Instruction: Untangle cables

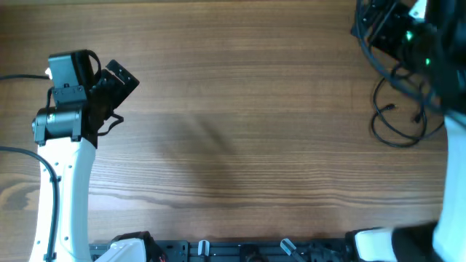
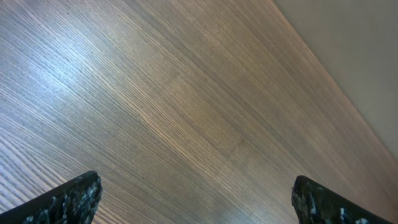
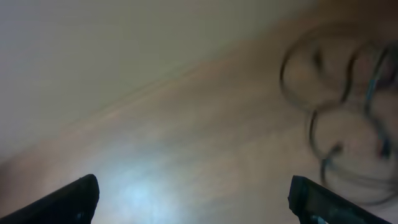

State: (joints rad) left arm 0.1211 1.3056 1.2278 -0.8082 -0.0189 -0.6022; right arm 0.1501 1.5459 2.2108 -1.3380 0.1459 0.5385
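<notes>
Cables: I saw the cables (image 1: 397, 109) in overlapping loops at the far right of the table (image 1: 240, 109), partly under the right arm; the loops crossed one another; I could not count the cords.
Left claw: the left gripper (image 2: 196, 199) stood released, nothing between its fingers; it hung over bare wood on the left side, well apart from the cables.
Right claw: the right gripper (image 3: 193, 196) was spread wide and empty too; its view was blurred; the loops lay off to one side of it, not between the fingers.
Done: nothing, by my reading; no cord lay drawn out on its own.
To do: all of it, I judged; a first grasp on one cord; pulling it clear of the bunch; then the others.
</notes>
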